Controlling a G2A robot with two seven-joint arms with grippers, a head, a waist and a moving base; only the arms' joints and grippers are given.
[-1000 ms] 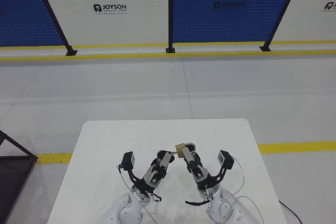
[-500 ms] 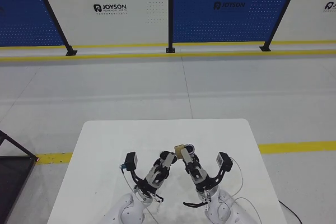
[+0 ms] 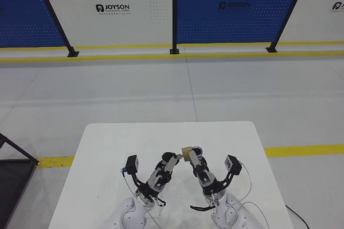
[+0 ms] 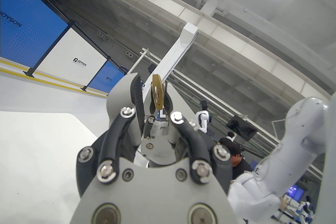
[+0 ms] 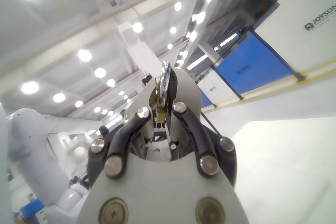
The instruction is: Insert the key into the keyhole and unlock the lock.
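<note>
A brass padlock (image 3: 186, 153) with a silver shackle is held in the air above the white table (image 3: 160, 134). My right gripper (image 3: 193, 157) is shut on it. In the right wrist view the lock's brass body (image 5: 159, 108) sits edge-on between the right gripper's (image 5: 164, 86) fingers. My left gripper (image 3: 173, 156) stands just to the left of the lock, pointing at it. In the left wrist view the lock's narrow brass face (image 4: 157, 93) stands upright beyond the left gripper's fingers. I cannot see whether the key touches the lock.
Both arms rise from the table's near edge and meet over its middle. Bare white tabletop (image 3: 229, 137) lies on all sides of them. Beyond the table are a grey floor, yellow floor lines (image 3: 309, 150) and blue and white barrier panels (image 3: 229, 20).
The lock and the right gripper have shifted slightly to the right, and the lock's silver shackle still shows. The left gripper has stayed close beside the lock.
</note>
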